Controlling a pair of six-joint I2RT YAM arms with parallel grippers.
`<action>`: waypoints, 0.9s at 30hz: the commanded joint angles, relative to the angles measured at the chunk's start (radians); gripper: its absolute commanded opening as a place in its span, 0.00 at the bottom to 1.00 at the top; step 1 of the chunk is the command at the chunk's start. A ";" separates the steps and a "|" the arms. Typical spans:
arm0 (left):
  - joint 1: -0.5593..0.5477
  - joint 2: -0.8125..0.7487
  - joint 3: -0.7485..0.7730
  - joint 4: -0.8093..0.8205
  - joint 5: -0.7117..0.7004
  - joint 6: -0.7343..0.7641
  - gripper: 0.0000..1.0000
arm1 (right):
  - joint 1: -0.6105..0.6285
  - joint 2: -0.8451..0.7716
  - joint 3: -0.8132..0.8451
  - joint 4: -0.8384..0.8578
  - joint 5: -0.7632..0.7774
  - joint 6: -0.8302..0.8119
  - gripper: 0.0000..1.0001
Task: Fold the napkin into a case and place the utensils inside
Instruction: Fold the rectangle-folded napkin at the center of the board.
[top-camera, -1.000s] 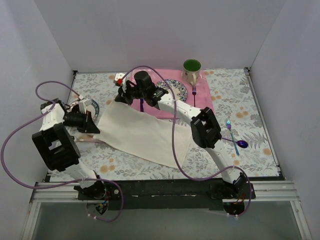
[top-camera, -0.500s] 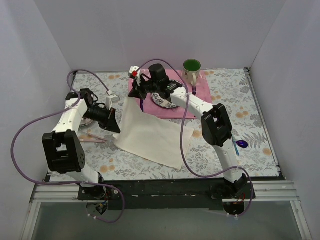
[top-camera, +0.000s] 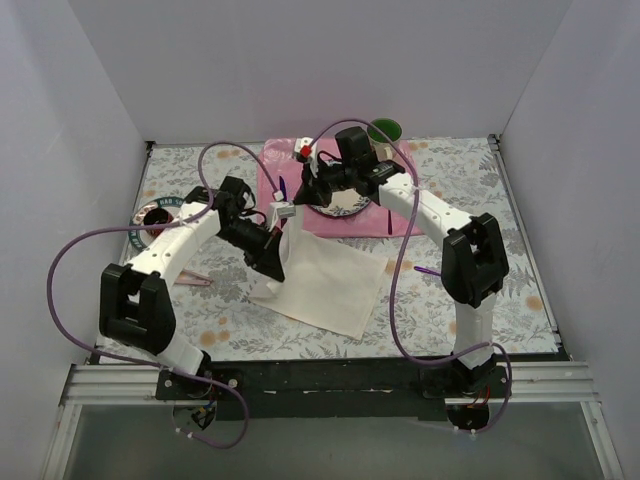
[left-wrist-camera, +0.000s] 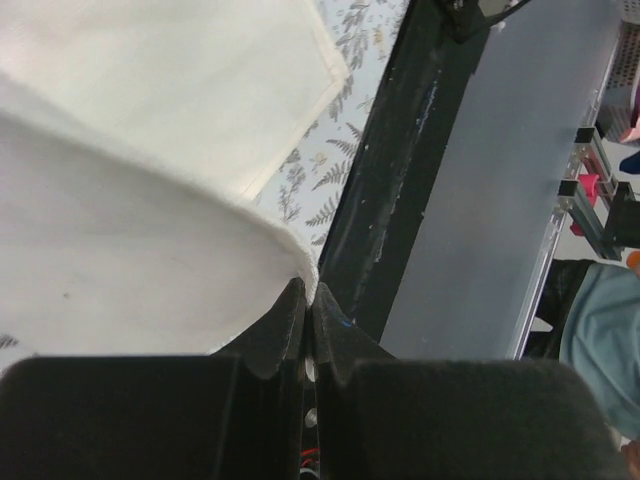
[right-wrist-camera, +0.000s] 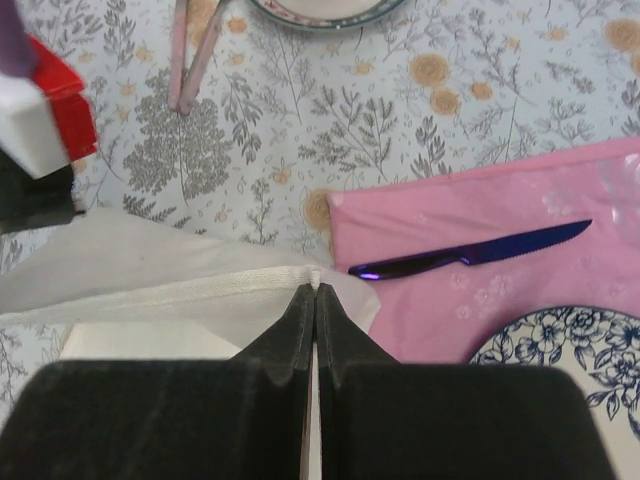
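1. Napkin (top-camera: 335, 280) lies center of the top view, one edge lifted and doubled over.
2. Left gripper (left-wrist-camera: 308, 292) is pinching a napkin corner; cloth fills upper left.
3. Right gripper (right-wrist-camera: 315, 290) is pinching the napkin hem; cloth trails left.

I see the napkin (top-camera: 330, 285) on the bench (top-camera: 520, 250), the placemat (right-wrist-camera: 450, 200) just behind it, a knife (right-wrist-camera: 470, 255) and plate (right-wrist-camera: 570, 350) on that placemat.

plain white walls (top-camera: 300, 70), floral tabletop (top-camera: 530, 230)
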 joint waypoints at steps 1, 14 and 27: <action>-0.125 0.009 -0.008 0.135 0.064 -0.156 0.00 | -0.044 -0.059 -0.057 -0.128 -0.031 -0.101 0.01; -0.366 0.122 -0.131 0.549 -0.010 -0.538 0.00 | -0.151 -0.152 -0.289 -0.251 0.006 -0.287 0.01; -0.456 0.159 -0.235 0.870 -0.148 -0.785 0.02 | -0.216 -0.107 -0.323 -0.310 0.026 -0.354 0.01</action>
